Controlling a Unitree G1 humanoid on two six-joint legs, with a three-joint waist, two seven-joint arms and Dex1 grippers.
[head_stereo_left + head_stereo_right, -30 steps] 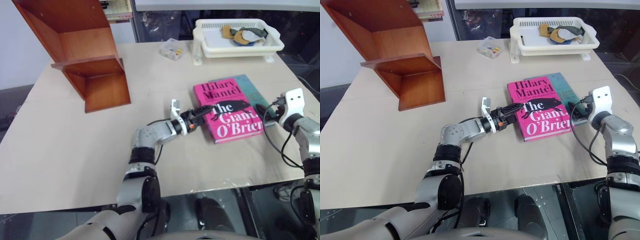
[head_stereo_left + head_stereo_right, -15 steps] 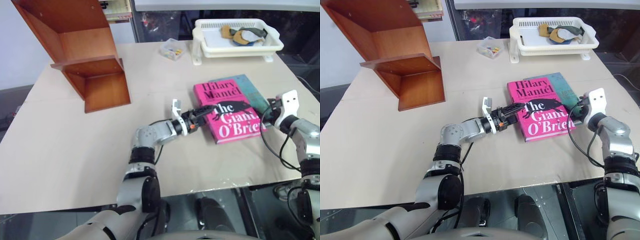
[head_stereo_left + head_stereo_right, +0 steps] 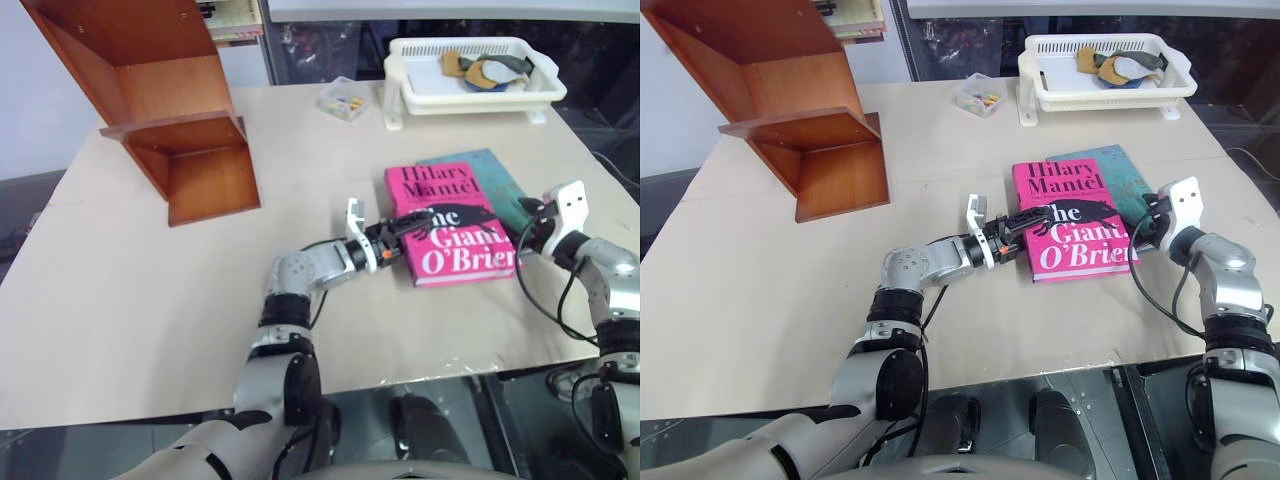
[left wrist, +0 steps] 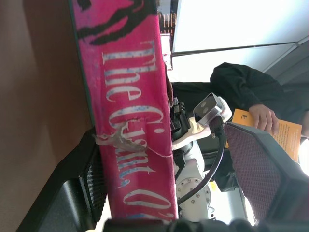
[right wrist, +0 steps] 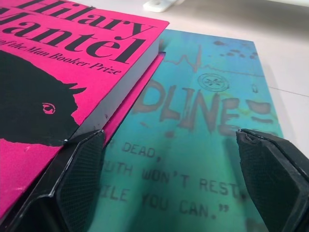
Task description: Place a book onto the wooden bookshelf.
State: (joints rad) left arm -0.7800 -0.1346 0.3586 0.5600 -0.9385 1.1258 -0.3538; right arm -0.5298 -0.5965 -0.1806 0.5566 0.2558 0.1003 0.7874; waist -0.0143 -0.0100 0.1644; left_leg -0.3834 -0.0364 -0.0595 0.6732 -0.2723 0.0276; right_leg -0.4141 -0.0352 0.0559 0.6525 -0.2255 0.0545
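Observation:
The pink book (image 3: 450,225) lies flat on the table, overlapping a teal book (image 3: 495,175). My left gripper (image 3: 418,223) reaches in level from the book's left side. In the left wrist view the pink spine (image 4: 128,96) stands between its fingers: one finger (image 4: 72,203) lies against it, the other (image 4: 260,164) stands apart, so it is open. My right gripper (image 5: 169,137) is open at the book's right edge, one finger beside the pink page edge (image 5: 120,92), above the teal cover (image 5: 207,121). The wooden bookshelf (image 3: 175,110) stands at the far left of the table.
A white basket (image 3: 545,95) with small items sits at the back right, with a small clear box (image 3: 342,98) to its left. The beige table top (image 3: 150,290) ends close in front. A person in dark clothes (image 4: 241,87) holds an orange book off to my right.
My right gripper has moved left against the pink book's right edge. The book has slid left and squared up over the teal book. My left gripper has stayed put.

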